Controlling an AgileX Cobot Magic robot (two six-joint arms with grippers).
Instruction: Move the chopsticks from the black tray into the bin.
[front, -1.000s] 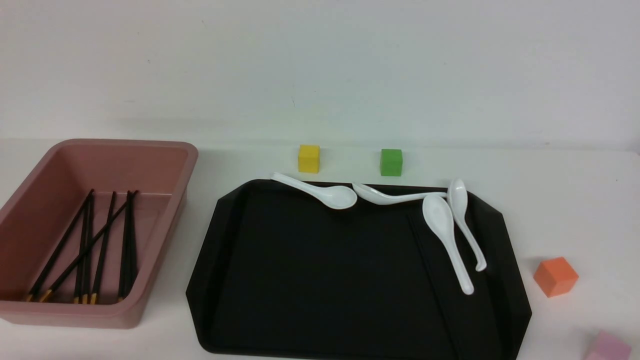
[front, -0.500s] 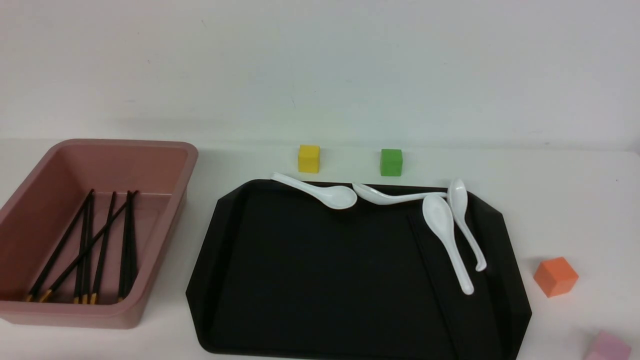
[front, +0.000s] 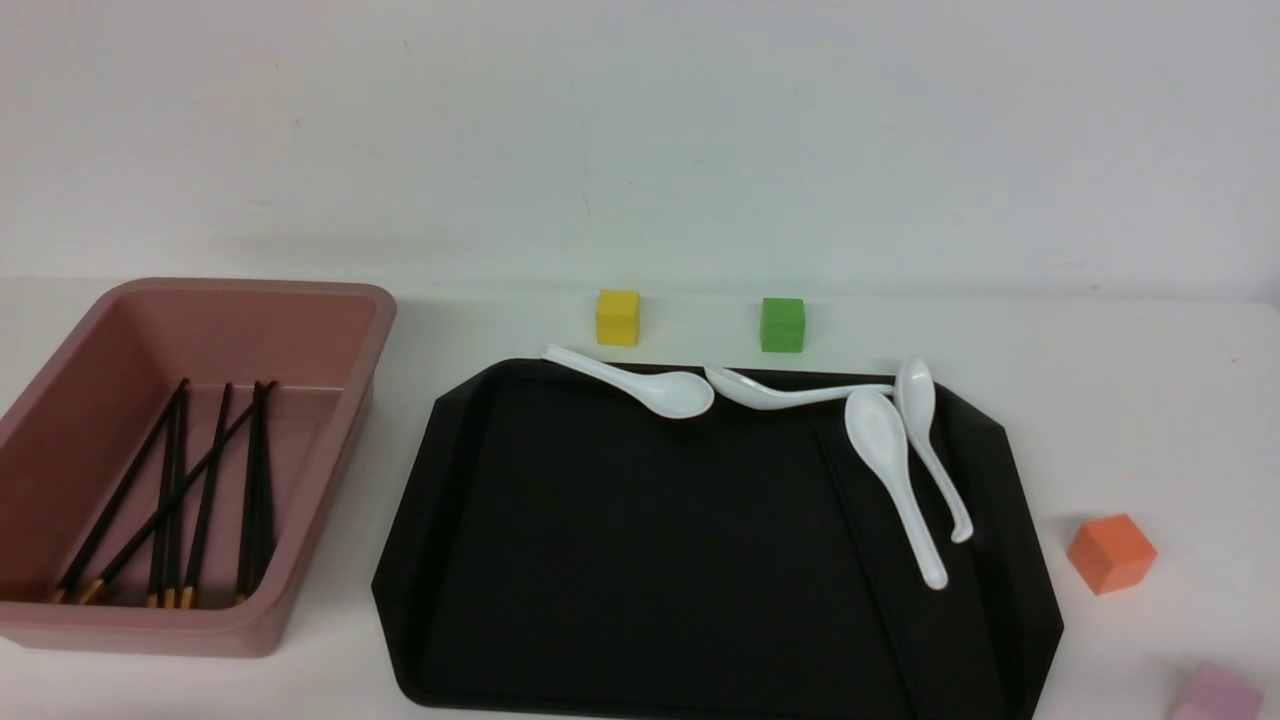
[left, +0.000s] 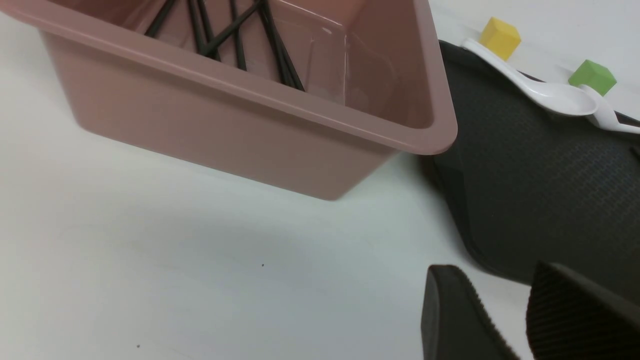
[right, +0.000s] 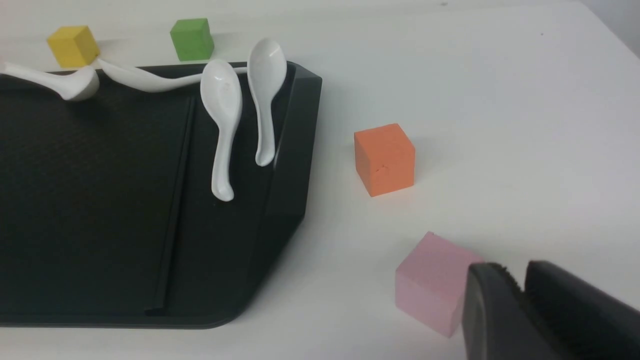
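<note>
**Ana:** Front view first. Where do things lie?

**Ben:** Several chopsticks (front: 190, 490) lie in the bin (front: 250, 290) on the left, gold ends toward the robot. On the black tray (front: 620, 560) I make out a thin dark stick (front: 856, 540) just beside the white spoons (front: 890, 470). It is black on black and hard to read, but I judge it to be a chopstick left to move, perhaps a pair. Neither arm shows in this view.

**Ana:** Left wrist view?

**Ben:** It looks at the bin's near wall with the chopsticks crossing inside. The left tool (left: 497, 270) hangs over the worktop (left: 150, 250) by the tray's corner, fingers slightly apart, nothing between them.

**Ana:** Right wrist view?

**Ben:** The thin dark stick (right: 175, 200) runs long and straight down the tray, clear of the spoon handles. The right tool (right: 511, 267) sits off the tray, near a pink cube (right: 432, 280). Its fingers look almost together, and I cannot tell whether they are parted or closed. Nothing shows in them.

**Ana:** How would that stick handle?

**Ben:** Light, stiff, smooth, likely slippery, and lying flat, so there is little to bite on. I would pinch across it near the middle, so it hangs level and does not swing, and keep clear of the spoons, which look like they could chip.
</note>
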